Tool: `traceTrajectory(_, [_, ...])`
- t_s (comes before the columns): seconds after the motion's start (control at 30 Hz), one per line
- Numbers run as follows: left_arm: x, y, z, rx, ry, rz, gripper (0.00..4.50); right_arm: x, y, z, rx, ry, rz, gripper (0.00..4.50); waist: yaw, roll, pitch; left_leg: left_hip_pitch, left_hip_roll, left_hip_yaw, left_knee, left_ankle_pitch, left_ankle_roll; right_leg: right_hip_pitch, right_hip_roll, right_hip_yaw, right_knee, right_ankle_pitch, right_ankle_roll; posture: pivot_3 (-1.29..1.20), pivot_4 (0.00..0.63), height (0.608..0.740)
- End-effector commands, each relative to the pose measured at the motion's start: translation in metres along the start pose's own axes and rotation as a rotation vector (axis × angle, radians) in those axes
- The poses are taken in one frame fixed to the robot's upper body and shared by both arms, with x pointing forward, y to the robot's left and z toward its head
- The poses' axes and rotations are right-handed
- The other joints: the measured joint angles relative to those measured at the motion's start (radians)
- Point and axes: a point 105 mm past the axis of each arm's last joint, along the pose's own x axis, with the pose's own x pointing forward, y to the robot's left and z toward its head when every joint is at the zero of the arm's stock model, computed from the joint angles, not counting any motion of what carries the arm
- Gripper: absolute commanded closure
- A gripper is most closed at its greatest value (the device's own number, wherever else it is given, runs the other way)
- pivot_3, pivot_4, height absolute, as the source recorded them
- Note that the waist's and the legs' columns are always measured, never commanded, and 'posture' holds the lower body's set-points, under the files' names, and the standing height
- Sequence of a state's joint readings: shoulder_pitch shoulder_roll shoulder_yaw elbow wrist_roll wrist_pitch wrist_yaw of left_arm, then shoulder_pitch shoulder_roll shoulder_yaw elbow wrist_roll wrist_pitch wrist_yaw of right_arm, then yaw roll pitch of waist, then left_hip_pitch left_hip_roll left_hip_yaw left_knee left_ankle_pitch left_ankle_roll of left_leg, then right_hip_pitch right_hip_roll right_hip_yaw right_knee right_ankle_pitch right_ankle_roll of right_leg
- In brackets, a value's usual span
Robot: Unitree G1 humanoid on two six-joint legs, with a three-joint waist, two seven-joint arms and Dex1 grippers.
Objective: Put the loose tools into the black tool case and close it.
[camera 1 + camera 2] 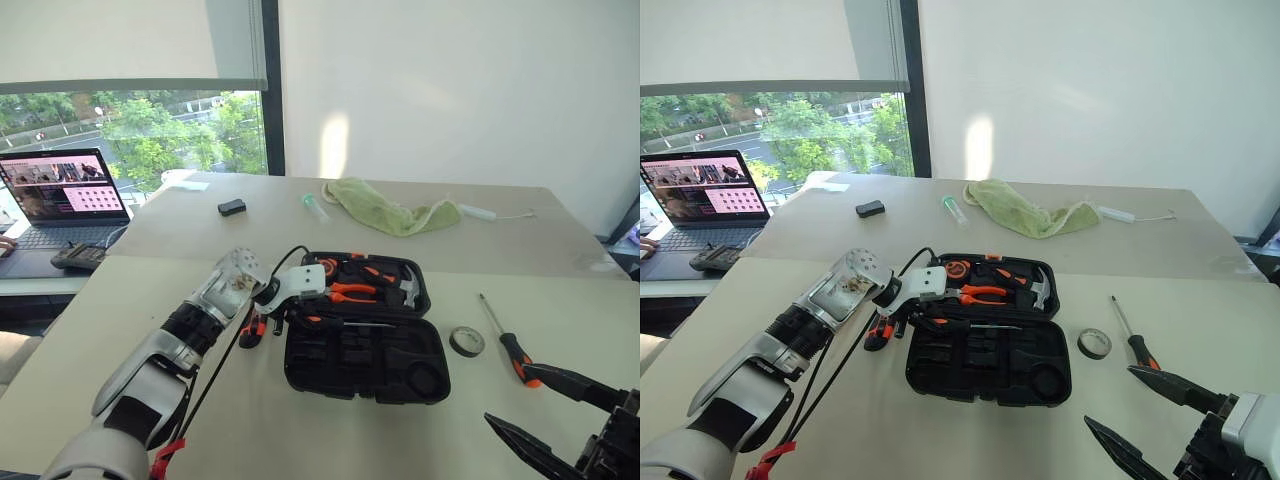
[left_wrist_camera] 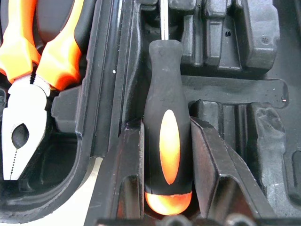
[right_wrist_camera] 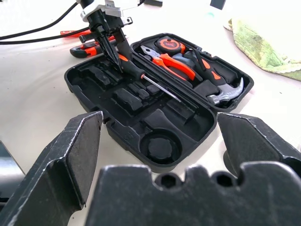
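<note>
We see the black tool case (image 1: 365,345) lying open mid-table, and our left gripper (image 3: 117,55) grasps a long screwdriver (image 3: 141,75) by its handle over the case's hinge line (pliers (image 1: 350,292) sit beyond). Another screwdriver (image 1: 508,345) and the tape roll (image 1: 466,341) lie rightward; the right gripper (image 1: 545,410) hangs spread, empty.

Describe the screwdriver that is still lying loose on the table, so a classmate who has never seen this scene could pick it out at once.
Start at the open black plastic tool case on the pale table. To its right lies a small black tape roll, and just beyond that the long black-and-orange-handled screwdriver, bare steel shaft pointing away from the robot. Unlike the similar screwdriver at the left gripper, it lies outside the case, untouched.
</note>
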State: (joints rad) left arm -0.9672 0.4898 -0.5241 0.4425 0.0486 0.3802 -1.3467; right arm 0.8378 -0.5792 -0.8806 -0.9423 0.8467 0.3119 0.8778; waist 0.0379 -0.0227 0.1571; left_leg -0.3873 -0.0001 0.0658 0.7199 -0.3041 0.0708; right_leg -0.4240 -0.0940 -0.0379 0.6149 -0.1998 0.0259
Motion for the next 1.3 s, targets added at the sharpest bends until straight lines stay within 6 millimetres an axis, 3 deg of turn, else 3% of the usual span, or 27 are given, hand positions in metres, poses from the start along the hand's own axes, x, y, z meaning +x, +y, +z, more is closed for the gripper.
traceTrajectory(0.03, [-0.020,0.009,0.015,0.028,-0.091,0.078,2.02,-0.001,-0.002,0.008,-0.044,-0.022,0.007,0.00,0.001,0.000,0.000,0.000,0.000,0.000,0.000,0.000,0.000,0.000,0.000,0.000,0.000,0.000,0.000,0.00,0.150,0.740])
traceTrajectory(0.1, [-0.037,0.012,0.027,0.016,-0.177,0.131,1.31,0.000,-0.003,0.009,-0.047,-0.025,0.009,0.00,0.000,0.000,0.000,-0.001,0.000,0.000,0.001,0.000,0.000,-0.001,0.000,0.000,0.000,0.000,0.000,0.00,0.150,0.740])
traceTrajectory(0.17, [-0.052,0.010,0.034,-0.024,-0.251,0.139,1.31,0.000,-0.003,0.009,-0.048,-0.025,0.009,0.00,0.000,0.000,0.000,-0.002,0.001,-0.001,0.002,0.000,0.000,-0.001,0.000,0.000,0.000,0.000,0.000,0.00,0.150,0.740])
traceTrajectory(0.3, [-0.073,-0.003,0.054,-0.140,-0.485,0.119,2.36,0.003,-0.003,0.008,-0.047,-0.034,0.007,0.00,-0.001,0.000,0.000,-0.002,0.001,-0.002,0.001,0.000,0.000,-0.002,0.000,0.000,0.001,-0.001,0.001,0.00,0.150,0.740])
traceTrajectory(0.47, [-0.035,-0.002,0.049,-0.278,-0.627,0.265,4.28,0.011,-0.001,0.010,-0.041,-0.057,0.005,0.00,0.006,0.002,-0.001,-0.001,-0.001,-0.002,0.003,-0.001,0.002,0.002,-0.003,0.000,0.000,-0.001,0.002,0.00,0.150,0.740])
traceTrajectory(0.5, [-0.028,-0.002,0.047,-0.304,-0.644,0.303,4.43,0.012,0.001,0.010,-0.039,-0.060,0.006,0.00,0.005,0.002,-0.001,0.000,-0.001,-0.002,0.003,-0.001,0.002,0.002,-0.003,0.000,0.000,-0.001,0.003,0.00,0.150,0.740])
traceTrajectory(0.6, [-0.008,0.003,0.033,-0.376,-0.640,0.434,4.47,0.014,0.005,0.012,-0.031,-0.067,0.009,0.00,0.003,0.001,0.000,-0.002,-0.001,-0.003,0.005,-0.002,0.003,0.001,-0.004,0.000,0.001,-0.001,0.003,0.00,0.150,0.740])
traceTrajectory(0.73, [0.024,-0.005,0.010,-0.428,-0.530,0.500,4.47,0.015,0.008,0.015,-0.027,-0.072,0.003,0.00,0.003,0.002,-0.001,-0.001,-0.001,-0.003,0.004,-0.002,0.002,0.002,-0.004,0.001,0.002,0.000,0.003,0.00,0.150,0.740])
traceTrajectory(0.9, [0.057,-0.027,-0.016,-0.406,-0.309,0.412,4.47,0.017,0.006,0.015,-0.020,-0.055,-0.021,0.00,0.004,0.005,-0.007,0.002,-0.001,-0.003,0.004,-0.002,0.003,0.004,-0.005,0.001,0.001,-0.001,0.003,0.00,0.150,0.740])
traceTrajectory(1.1, [0.073,-0.034,-0.022,-0.299,-0.215,0.366,4.47,0.027,-0.014,0.007,0.029,0.012,-0.144,0.00,0.003,0.008,-0.031,0.006,-0.001,-0.003,-0.001,-0.002,0.003,0.007,-0.006,0.001,-0.003,-0.002,0.001,0.00,0.150,0.740])
traceTrajectory(1.3, [0.077,-0.031,-0.033,-0.051,-0.097,0.375,4.47,0.034,-0.035,0.011,0.060,0.029,-0.234,0.00,0.008,0.009,-0.034,0.015,-0.002,-0.002,-0.005,-0.002,0.004,0.017,-0.011,-0.001,-0.005,-0.007,-0.006,0.00,0.150,0.740])
